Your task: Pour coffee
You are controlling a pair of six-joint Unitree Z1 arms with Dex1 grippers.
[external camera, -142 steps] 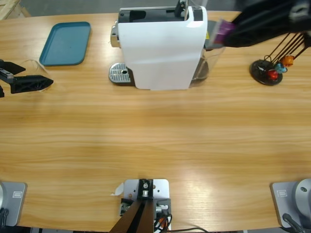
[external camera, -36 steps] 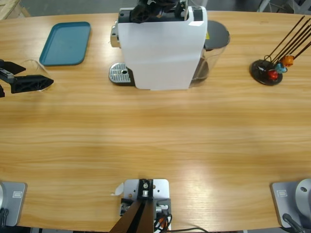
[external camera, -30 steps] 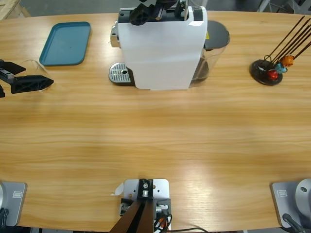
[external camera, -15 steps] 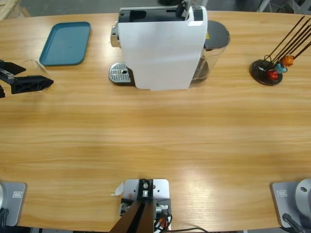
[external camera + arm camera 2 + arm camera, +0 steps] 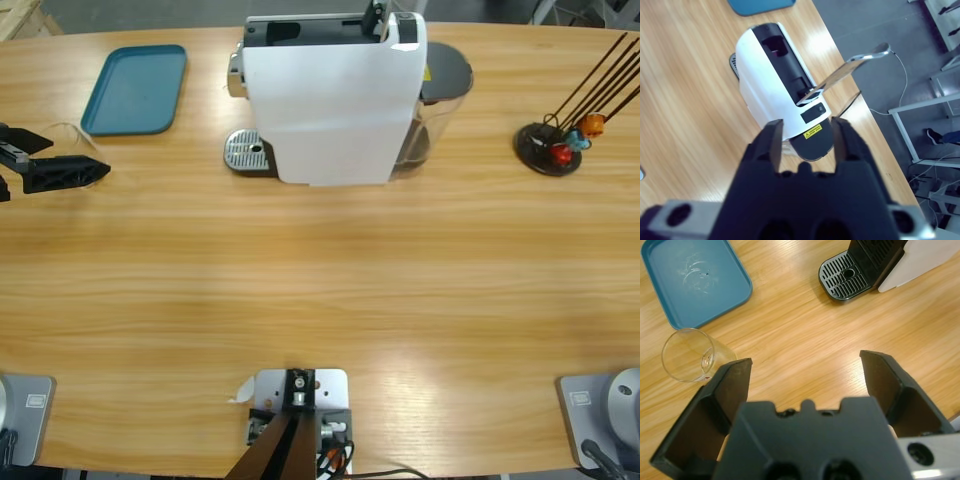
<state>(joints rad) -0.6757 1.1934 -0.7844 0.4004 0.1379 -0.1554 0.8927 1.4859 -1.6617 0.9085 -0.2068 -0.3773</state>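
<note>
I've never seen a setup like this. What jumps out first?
The big white coffee machine at the table's far edge, its silver lever raised and its round drip grate bare. To its left lies a teal tray, and near that an empty clear glass beside the left tool, which is wide open. At far right, a black stand holds coloured capsules.
</note>
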